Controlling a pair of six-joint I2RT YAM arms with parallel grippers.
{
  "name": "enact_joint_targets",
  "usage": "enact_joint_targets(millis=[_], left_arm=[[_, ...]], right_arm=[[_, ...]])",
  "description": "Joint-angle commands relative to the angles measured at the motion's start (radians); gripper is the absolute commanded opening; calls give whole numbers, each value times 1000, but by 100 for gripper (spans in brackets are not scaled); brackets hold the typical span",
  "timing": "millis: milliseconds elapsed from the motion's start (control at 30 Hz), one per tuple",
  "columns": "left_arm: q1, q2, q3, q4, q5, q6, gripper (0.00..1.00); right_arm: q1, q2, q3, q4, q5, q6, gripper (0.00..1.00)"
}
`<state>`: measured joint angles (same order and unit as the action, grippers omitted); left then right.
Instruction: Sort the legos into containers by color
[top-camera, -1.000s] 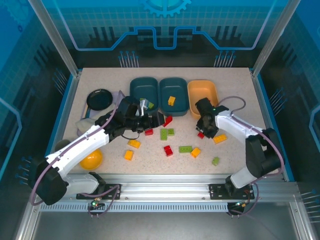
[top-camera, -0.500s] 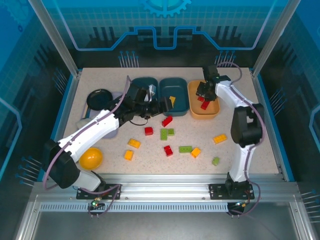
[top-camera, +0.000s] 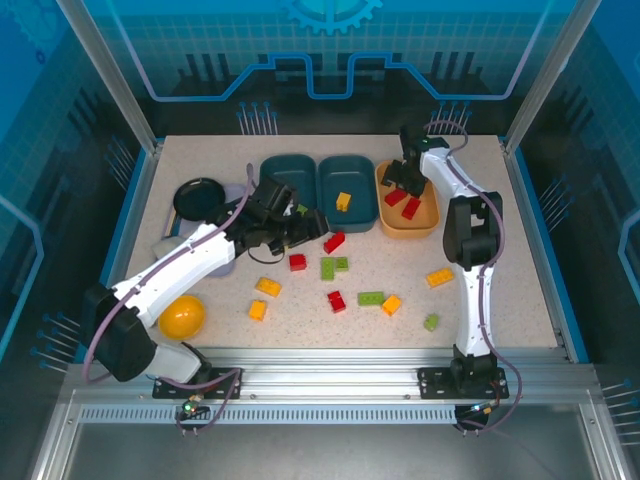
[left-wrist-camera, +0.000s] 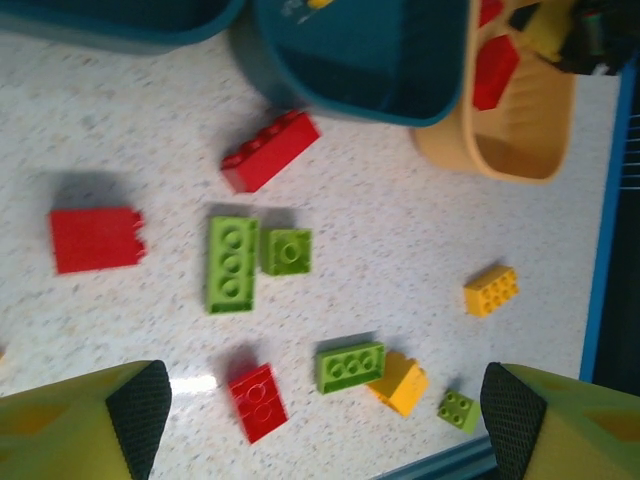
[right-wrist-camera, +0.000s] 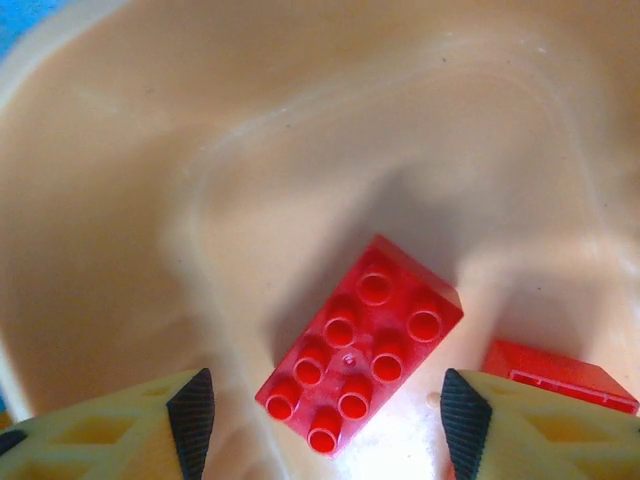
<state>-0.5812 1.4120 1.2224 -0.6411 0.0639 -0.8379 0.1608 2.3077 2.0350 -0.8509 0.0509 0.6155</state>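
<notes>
My right gripper (top-camera: 403, 181) hangs open over the light orange container (top-camera: 428, 214). In the right wrist view a red lego (right-wrist-camera: 360, 345) lies loose on the container's floor between the spread fingers of my right gripper (right-wrist-camera: 325, 412), and a second red lego (right-wrist-camera: 560, 376) lies beside it. My left gripper (top-camera: 303, 226) is open and empty in front of the two teal containers (top-camera: 272, 166) (top-camera: 362, 215). The middle container holds a yellow lego (top-camera: 343, 201). Below my left gripper (left-wrist-camera: 322, 402) red (left-wrist-camera: 258, 402), green (left-wrist-camera: 350, 366) and orange (left-wrist-camera: 398, 383) legos lie scattered on the table.
More loose legos lie on the table: red (top-camera: 334, 242), green (top-camera: 327, 268), yellow (top-camera: 267, 287) and yellow (top-camera: 439, 277). A round yellow-orange bowl (top-camera: 182, 318) sits at the near left. A black dish (top-camera: 198, 197) and a lavender tray (top-camera: 236, 190) stand at the back left.
My right gripper carried a red lego from the table up to the orange container and opened, dropping it inside. My left gripper shifted only slightly, toward the teal containers.
</notes>
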Motion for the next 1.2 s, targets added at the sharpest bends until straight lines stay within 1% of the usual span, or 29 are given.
enact_joint_targets(millis=[0, 67, 133, 267, 333, 400, 500, 633, 733, 833, 967, 1067, 1167], left_arm=[[9, -49, -29, -83, -36, -31, 84], [9, -43, -38, -93, -16, -27, 83], [7, -15, -44, -114, 12, -13, 80], [-20, 69, -49, -114, 38, 50, 74], [-48, 135, -35, -110, 29, 86, 73], [-68, 205, -12, -106, 28, 108, 72], [-96, 307, 39, -115, 6, 123, 72], [-116, 412, 99, -132, -49, 132, 72], [-129, 477, 147, -128, -53, 154, 73], [-145, 545, 206, -152, -64, 178, 74], [-155, 613, 262, -200, -105, 181, 73], [-156, 644, 279, -225, -147, 172, 70], [-156, 657, 284, -224, -164, 172, 67]], right_arm=[[0, -131, 27, -48, -20, -12, 65], [12, -219, -10, -35, -7, -22, 63], [38, -343, -106, 18, 11, -47, 61], [111, -627, -458, 201, -14, -121, 61], [157, -781, -686, 325, -83, -150, 61], [203, -917, -873, 410, -136, -163, 61], [265, -1101, -1093, 436, -164, -148, 62], [270, -1315, -1311, 430, -271, -68, 62], [272, -1438, -1378, 363, -273, -39, 63], [271, -1498, -1388, 295, -247, -42, 63], [267, -1508, -1374, 274, -234, -48, 63], [266, -1502, -1363, 279, -233, -43, 63], [264, -1494, -1356, 282, -234, -45, 63]])
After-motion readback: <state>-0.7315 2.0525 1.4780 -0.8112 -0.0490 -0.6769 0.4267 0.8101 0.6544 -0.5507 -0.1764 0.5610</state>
